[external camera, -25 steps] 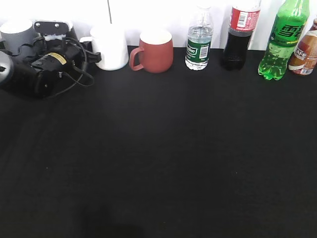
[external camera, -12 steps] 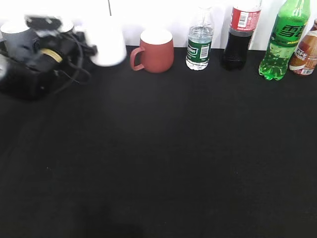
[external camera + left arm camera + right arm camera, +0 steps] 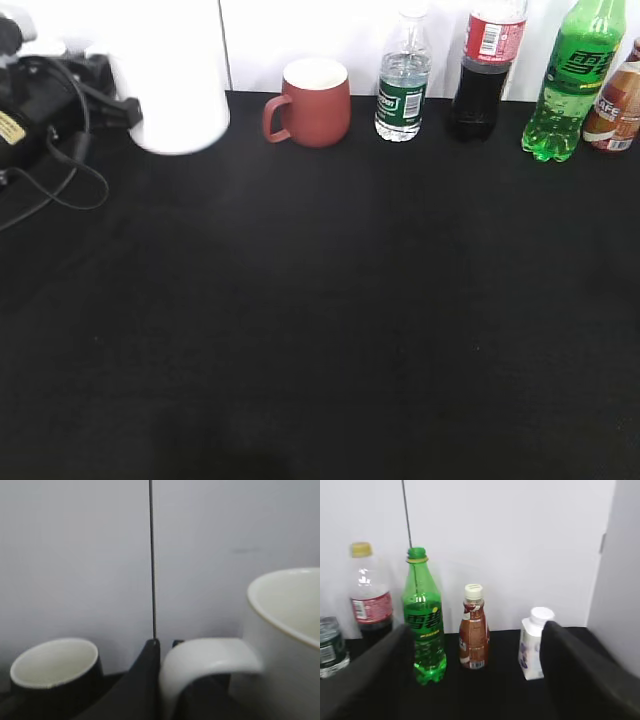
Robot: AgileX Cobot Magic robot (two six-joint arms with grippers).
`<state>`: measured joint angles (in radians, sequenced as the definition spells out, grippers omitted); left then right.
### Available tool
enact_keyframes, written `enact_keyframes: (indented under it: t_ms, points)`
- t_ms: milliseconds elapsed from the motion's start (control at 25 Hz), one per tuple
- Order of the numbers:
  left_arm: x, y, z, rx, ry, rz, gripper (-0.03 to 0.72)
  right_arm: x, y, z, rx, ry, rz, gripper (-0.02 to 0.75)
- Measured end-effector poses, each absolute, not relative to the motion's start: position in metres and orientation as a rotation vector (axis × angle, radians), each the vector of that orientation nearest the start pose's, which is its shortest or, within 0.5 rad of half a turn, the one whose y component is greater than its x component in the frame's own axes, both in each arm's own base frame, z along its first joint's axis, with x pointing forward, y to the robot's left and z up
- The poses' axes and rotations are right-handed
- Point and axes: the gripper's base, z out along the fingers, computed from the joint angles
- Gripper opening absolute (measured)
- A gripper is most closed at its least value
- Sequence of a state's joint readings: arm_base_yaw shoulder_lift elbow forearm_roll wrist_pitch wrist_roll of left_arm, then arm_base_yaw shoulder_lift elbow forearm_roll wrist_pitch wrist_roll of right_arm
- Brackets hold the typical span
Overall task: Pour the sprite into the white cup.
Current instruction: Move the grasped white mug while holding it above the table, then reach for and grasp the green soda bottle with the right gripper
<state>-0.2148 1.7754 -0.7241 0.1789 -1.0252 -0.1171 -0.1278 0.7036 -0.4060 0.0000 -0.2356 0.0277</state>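
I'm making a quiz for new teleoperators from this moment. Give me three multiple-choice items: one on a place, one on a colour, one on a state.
1. What stands directly left of the sprite in the exterior view?
A. cola bottle
B. red mug
C. water bottle

2. What colour is the sprite's cap?
A. yellow
B. white
C. green

3. How is the right gripper?
A. shut on the sprite
B. open, holding nothing
C. shut on a cup

Key: 1 A, the cola bottle is its neighbour; 2 C, the right wrist view shows green; 3 B, its fingers stand wide apart.

White cup (image 3: 172,95) far left, sprite (image 3: 569,82) far right.
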Motion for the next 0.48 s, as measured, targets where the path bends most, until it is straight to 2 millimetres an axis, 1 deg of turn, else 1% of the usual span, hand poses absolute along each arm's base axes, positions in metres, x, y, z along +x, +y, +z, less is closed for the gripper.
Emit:
enact_keyframes:
  t_ms: [40, 80, 120, 160, 240, 280, 360, 400, 480]
  points:
    - [0.335, -0.087, 0.206, 0.266, 1.488, -0.307, 0.042, 0.170, -0.022, 0.298, 0.120, 1.543, -0.079, 0.585]
    - [0.335, -0.087, 0.206, 0.266, 1.485, -0.308, 0.042, 0.194, -0.025, 0.283, 0.122, 1.560, -0.079, 0.586]
    - [0.335, -0.087, 0.206, 0.266, 1.486, -0.308, 0.042, 0.211, -0.027, 0.275, 0.118, 1.510, -0.080, 0.586]
    - [0.335, -0.087, 0.206, 0.266, 1.485, -0.308, 0.042, 0.227, -0.029, 0.262, 0.115, 1.476, -0.081, 0.586]
    - [0.335, -0.087, 0.206, 0.267, 1.485, -0.308, 0.042, 0.257, -0.033, 0.231, 0.118, 1.511, -0.080, 0.586]
    - [0.335, -0.087, 0.206, 0.267, 1.485, -0.308, 0.042, 0.270, -0.033, 0.215, 0.096, 1.546, -0.075, 0.586]
    - [0.335, -0.087, 0.206, 0.267, 1.485, -0.308, 0.042, 0.291, -0.030, 0.192, 0.035, 1.594, -0.050, 0.585]
    - [0.334, -0.087, 0.206, 0.268, 1.485, -0.309, 0.042, 0.301, -0.025, 0.184, 0.014, 1.613, -0.033, 0.585]
    - [0.334, -0.087, 0.206, 0.268, 1.485, -0.309, 0.042, 0.317, -0.007, 0.172, -0.039, 1.638, 0.015, 0.585]
